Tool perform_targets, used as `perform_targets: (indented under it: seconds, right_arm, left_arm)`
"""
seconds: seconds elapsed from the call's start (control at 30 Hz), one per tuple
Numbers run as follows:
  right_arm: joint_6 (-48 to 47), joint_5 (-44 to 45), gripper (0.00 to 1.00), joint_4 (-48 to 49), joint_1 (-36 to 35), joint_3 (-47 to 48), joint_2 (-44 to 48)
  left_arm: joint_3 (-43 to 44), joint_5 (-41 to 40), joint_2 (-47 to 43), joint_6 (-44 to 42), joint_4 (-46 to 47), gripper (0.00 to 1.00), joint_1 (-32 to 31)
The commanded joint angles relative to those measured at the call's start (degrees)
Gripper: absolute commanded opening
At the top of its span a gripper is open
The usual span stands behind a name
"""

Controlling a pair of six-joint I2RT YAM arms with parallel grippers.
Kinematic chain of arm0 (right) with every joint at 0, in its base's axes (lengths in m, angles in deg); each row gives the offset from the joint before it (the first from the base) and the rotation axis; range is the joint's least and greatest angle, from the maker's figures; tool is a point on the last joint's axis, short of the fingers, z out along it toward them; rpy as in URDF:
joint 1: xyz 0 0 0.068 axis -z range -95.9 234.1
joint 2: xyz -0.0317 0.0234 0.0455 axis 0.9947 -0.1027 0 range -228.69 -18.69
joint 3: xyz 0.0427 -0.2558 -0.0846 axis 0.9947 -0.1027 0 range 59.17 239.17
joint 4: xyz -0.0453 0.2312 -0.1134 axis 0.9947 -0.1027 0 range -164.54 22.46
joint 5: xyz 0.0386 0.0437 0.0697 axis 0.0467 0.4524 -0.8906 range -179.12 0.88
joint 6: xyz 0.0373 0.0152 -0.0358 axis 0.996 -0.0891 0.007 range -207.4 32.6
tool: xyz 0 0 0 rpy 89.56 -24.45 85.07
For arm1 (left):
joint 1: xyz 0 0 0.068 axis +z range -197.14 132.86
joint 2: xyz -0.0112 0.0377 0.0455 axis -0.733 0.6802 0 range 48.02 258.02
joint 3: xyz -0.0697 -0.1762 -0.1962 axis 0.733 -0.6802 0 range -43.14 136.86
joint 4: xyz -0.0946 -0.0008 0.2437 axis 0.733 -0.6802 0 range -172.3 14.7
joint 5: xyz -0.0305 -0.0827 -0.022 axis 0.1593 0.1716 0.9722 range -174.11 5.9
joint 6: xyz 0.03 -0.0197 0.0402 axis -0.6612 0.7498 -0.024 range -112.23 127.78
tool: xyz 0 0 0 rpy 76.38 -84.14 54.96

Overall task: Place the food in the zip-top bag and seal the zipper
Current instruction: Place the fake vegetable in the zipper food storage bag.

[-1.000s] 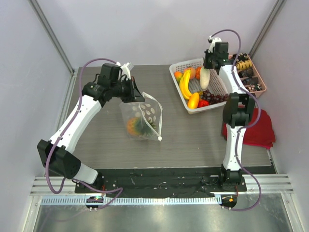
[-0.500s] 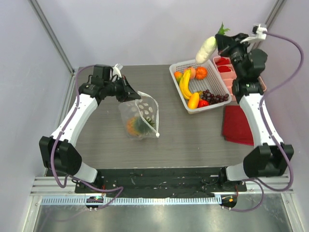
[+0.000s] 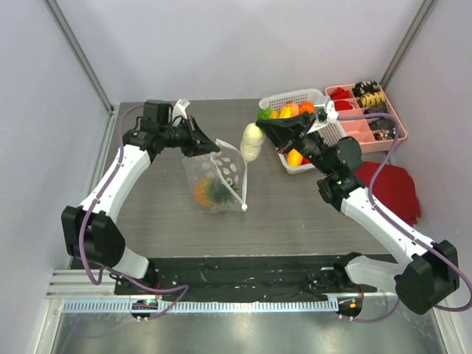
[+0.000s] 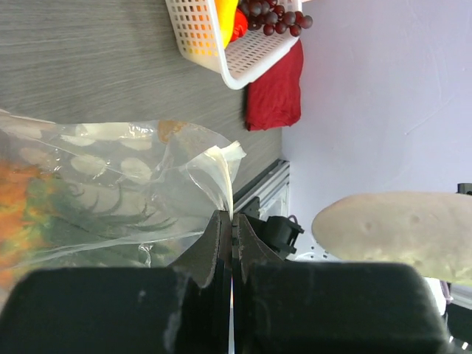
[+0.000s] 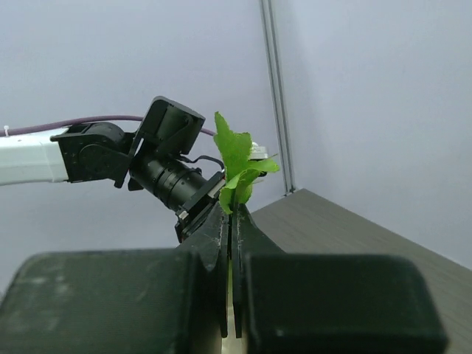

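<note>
Clear dotted plastic left of centre in the top view: bag [image 3: 221, 177], lying on the table [image 3: 295, 214] with its upper corner lifted. Holds one orange scaly fruit [image 3: 202, 193] already. Gapes along the zipper [image 3: 243, 184], not yet pressed shut. Pinched at that upper corner by the left gripper [image 3: 209, 145], jaws together on a fold of the film, plain at the bottom of the left wrist view.

Just right of the mouth, at upper middle: white radish [image 3: 253, 141], hanging by its green leaves [image 5: 240, 166] from the right gripper [image 3: 269, 127], jaws clamped on the leaves. Close to the bag, not yet inside it.

Further out, upper right: white basket [image 3: 291, 96] with more fruit in it, then a pink tray [image 3: 394, 122] and a red cloth [image 3: 394, 193].

Seems an early stage: one piece bagged, a second on its way, most left in the basket, sealing untouched.

Against half a second ago: radish no longer over the basket at upper right but beside the bag. Right arm swung in from the right edge and across the basket. Bag and left gripper in much the same place.
</note>
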State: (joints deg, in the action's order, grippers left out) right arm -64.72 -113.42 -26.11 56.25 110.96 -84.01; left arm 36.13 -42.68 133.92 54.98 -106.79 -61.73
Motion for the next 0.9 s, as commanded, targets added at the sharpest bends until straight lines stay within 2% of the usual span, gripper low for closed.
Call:
perform_targets:
  seconds: [0.0,0.13,0.23,0.27,0.37,0.57,0.87]
  right_arm:
    - [-5.7,2.49,0.01,15.33,-3.51,-2.92,-1.38]
    - [-7.73,3.82,0.01,24.2,-6.5,-5.12,-5.6]
    - [-11.4,4.51,0.01,33.34,-8.79,-8.01,-9.2]
    - [-12.3,4.95,0.01,39.28,-9.49,-10.11,-10.17]
    - [-14.14,5.22,0.01,46.0,-10.02,-12.15,-13.69]
    - [-18.28,5.57,0.01,53.74,-10.02,-11.63,-21.24]
    - [-19.86,6.53,0.01,54.11,-10.55,-6.36,-27.22]
  left_arm:
    - [-1.39,4.88,-0.65,3.24,5.55,0.0,0.44]
    - [-2.18,7.08,-0.3,5.62,8.19,0.0,0.96]
    - [-2.8,8.31,-0.13,7.46,9.77,0.0,1.84]
    - [-3.06,8.93,0.05,8.34,11.52,0.0,2.11]
    - [-4.03,10.95,0.66,10.63,13.46,0.0,2.46]
    - [-4.82,12.45,0.93,11.95,16.37,0.0,2.46]
    - [-4.82,14.2,1.81,12.3,17.68,0.0,3.16]
